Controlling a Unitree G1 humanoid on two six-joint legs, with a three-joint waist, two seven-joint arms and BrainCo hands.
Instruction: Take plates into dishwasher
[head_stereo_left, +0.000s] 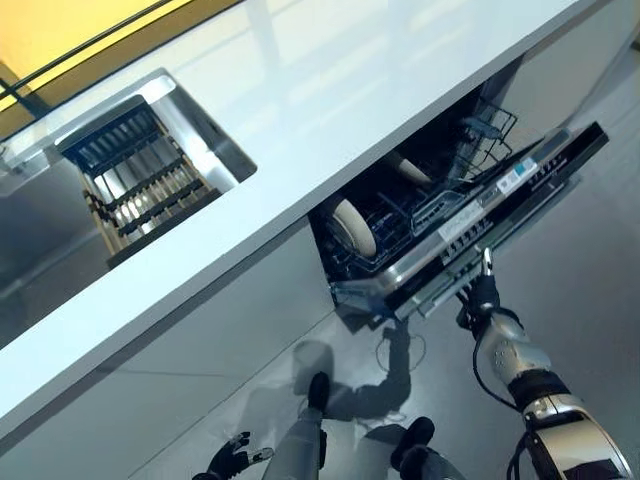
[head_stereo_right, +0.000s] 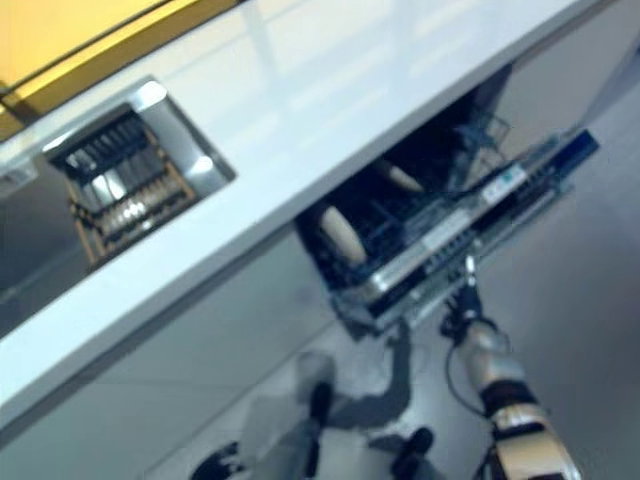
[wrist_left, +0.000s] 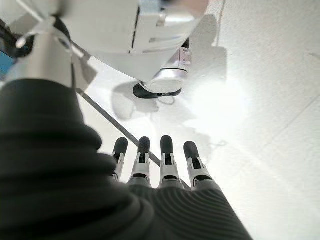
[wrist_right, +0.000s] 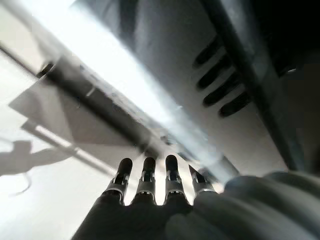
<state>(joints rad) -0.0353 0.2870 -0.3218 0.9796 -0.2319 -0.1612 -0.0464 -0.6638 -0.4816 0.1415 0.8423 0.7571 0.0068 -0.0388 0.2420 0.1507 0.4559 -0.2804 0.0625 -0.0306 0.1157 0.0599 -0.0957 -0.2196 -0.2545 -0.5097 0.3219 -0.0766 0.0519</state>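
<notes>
Right robot hand (wrist_right: 150, 192), fingers straight, touches dishwasher door (head_stereo_left: 500, 215); eye views show plates (head_stereo_left: 352, 227) racked.

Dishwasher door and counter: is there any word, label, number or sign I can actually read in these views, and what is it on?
None can be read.
Control strip along the top edge of the dishwasher door: small white markings and a blue-white label, too small and blurred to read.
Dish rack in the sink, white counter, plates in the dishwasher rack: no print visible.
Wrist views: no text.
</notes>
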